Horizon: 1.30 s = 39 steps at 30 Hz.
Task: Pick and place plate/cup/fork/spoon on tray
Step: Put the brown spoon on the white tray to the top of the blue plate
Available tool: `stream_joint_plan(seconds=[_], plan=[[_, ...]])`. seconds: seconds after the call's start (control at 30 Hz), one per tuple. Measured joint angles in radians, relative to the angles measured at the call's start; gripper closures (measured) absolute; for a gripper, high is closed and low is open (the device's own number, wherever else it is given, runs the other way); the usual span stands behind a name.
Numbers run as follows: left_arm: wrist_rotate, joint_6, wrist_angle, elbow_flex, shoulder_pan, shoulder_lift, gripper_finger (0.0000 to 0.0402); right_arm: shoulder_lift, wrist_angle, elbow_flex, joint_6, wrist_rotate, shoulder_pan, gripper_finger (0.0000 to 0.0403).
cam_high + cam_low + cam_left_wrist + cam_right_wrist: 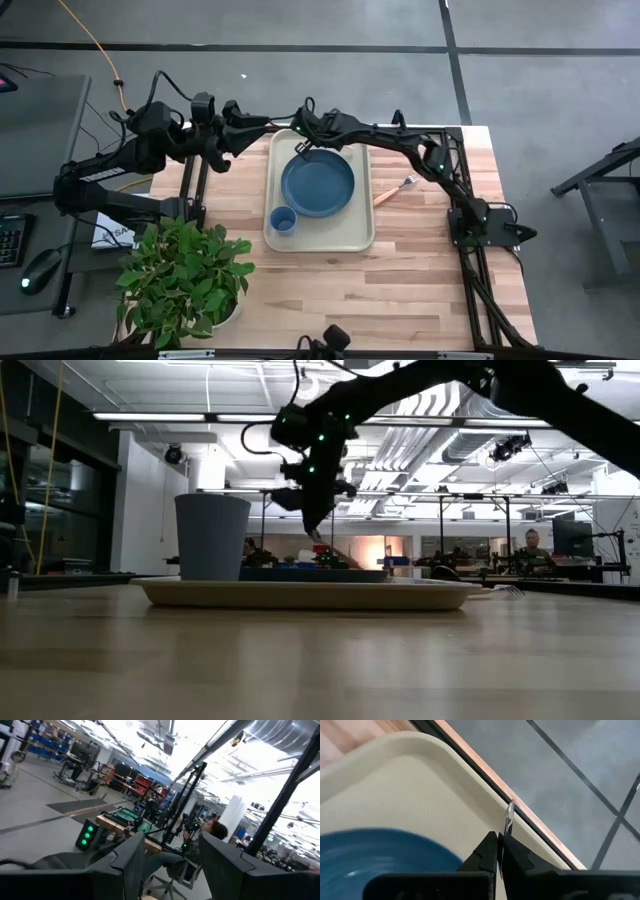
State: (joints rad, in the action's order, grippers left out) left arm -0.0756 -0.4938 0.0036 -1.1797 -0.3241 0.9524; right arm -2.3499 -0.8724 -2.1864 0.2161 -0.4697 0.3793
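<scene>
The beige tray [330, 235] lies mid-table. On it are the dark-blue plate [318, 183] and the small blue cup [283, 220], which stands upright at the tray's near left corner. The fork [397, 190] lies on the table just right of the tray. My right gripper [303, 150] is over the tray's far left part, above the plate's far edge, shut on the spoon [509, 820]. Only a thin silver edge of the spoon shows. My left gripper [255, 125] is open and empty, raised beyond the tray's far left corner. My right gripper pinches the spoon between its two fingers. A thin silver metal part [508, 815] sticks out past the fingertips, seen edge on; the handle is hidden by the fingers. The fingers [315, 525] slant down from above. The spoon is lifted clear of the tray and the plate.
A potted green plant [185, 275] stands at the table's near left corner. The table's far edge [530, 817] runs just beyond the tray's rim. Bare wood lies near and right of the tray. People sit in the room behind the table.
</scene>
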Motion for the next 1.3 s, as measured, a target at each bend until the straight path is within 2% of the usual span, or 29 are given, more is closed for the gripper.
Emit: stream_joint_plan(seconds=[0.13, 0.27, 0.57, 0.8, 1.07, 1.3], plan=[[-0.004, 0.000, 0.000, 0.000, 0.000, 0.000, 0.0233, -0.055, -0.011, -0.040, 0.033, 0.060, 0.017, 0.0403], [0.000, 0.000, 0.000, 0.000, 0.000, 0.000, 0.0233, -0.078, -0.008, -0.042, 0.041, 0.060, 0.028, 0.0403], [0.068, 0.000, 0.001, 0.000, -0.001, 0.000, 0.0233, -0.115, 0.004, -0.044, 0.169, 0.222, 0.066, 0.0402], [0.069, 0.000, 0.001, 0.000, -0.001, 0.000, 0.0233, -0.123, 0.049, -0.043, 0.164, 0.220, 0.068, 0.0402], [0.069, 0.000, 0.001, 0.000, -0.001, 0.000, 0.0233, -0.123, 0.077, -0.043, 0.013, 0.204, 0.068, 0.0403], [0.069, 0.000, 0.001, 0.000, -0.001, 0.000, 0.0233, -0.123, 0.077, -0.042, -0.008, 0.197, 0.068, 0.0402]])
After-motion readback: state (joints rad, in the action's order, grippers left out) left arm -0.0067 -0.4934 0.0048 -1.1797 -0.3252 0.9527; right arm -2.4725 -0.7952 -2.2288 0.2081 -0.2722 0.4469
